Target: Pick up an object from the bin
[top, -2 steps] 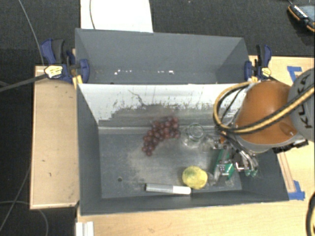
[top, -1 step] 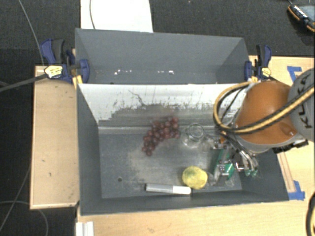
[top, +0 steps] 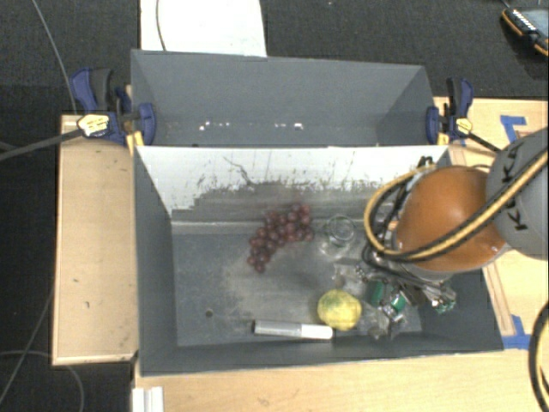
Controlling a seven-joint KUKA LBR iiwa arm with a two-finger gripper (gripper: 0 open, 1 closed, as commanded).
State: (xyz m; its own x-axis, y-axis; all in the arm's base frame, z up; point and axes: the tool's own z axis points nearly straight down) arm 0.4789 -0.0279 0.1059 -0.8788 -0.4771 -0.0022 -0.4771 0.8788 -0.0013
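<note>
Camera view, one yellow ball (top: 340, 309), one marker (top: 292, 330)

Left floor (top: 206, 273) open — grapes (top: 279, 230), ball (top: 340, 309), marker (top: 292, 330) rightward.

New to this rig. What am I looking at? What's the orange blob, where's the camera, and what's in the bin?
A single camera looks down on a grey metal bin from above and slightly to one side. The orange blob is a cover on the wrist of a robot arm, which reaches in from the right of the picture, with cables looped around it. Below the cover sits the gripper, low in the bin's front right corner.

Four loose things lie in the bin. A bunch of dark red grapes is near the middle. A clear glass-like thing is just to their right. A round yellow fruit sits near the front, right beside the gripper. A pale marker pen lies flat along the front wall.

I can't make out whether the gripper holds anything.
</note>
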